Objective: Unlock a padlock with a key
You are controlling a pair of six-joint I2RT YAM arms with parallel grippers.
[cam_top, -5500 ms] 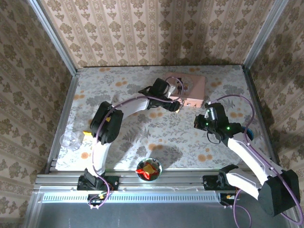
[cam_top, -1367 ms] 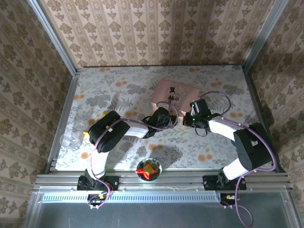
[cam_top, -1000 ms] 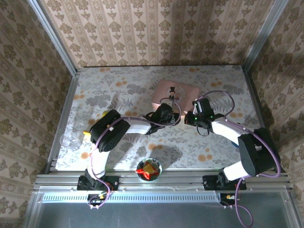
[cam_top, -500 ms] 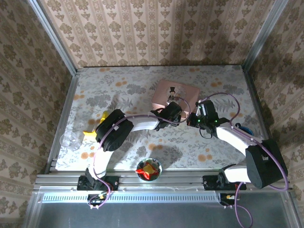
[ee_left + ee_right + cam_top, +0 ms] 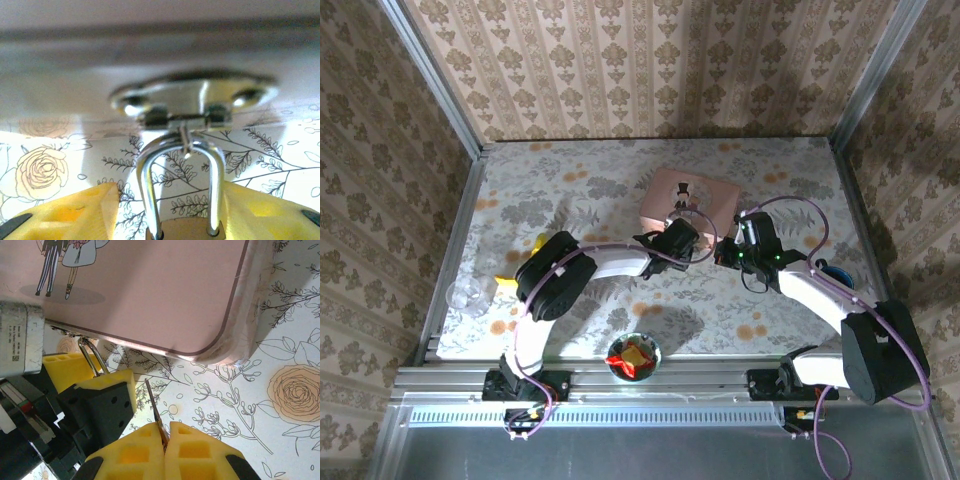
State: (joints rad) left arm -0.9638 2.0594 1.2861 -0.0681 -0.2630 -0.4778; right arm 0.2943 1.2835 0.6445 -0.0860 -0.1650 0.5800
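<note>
The pink tin box (image 5: 692, 195) lies at the back middle of the table. From its silvery hasp (image 5: 195, 95) hangs the padlock (image 5: 182, 231), its shackle threaded through the hasp ring. My left gripper (image 5: 170, 220) is closing on the padlock's brass body, with yellow fingers (image 5: 65, 215) on either side. From the right, the shackle (image 5: 90, 357) rises out of those fingers. My right gripper (image 5: 165, 437) is shut on the key (image 5: 154, 402). The slim blade points out, and its tip is just beside the left gripper's near finger (image 5: 102, 382). Both grippers meet at the box's front edge (image 5: 710, 250).
A small bowl (image 5: 634, 354) with red pieces sits at the near edge. A clear cup (image 5: 470, 296) and a yellow toy (image 5: 538, 243) are at the left. A blue object (image 5: 835, 272) lies behind the right arm. Patterned walls and metal rails close in the table.
Over the last second both grippers have slid a little to the right along the box's front edge. The right arm's elbow has swung out to the right. The right grip is unchanged; the left gripper is closing.
</note>
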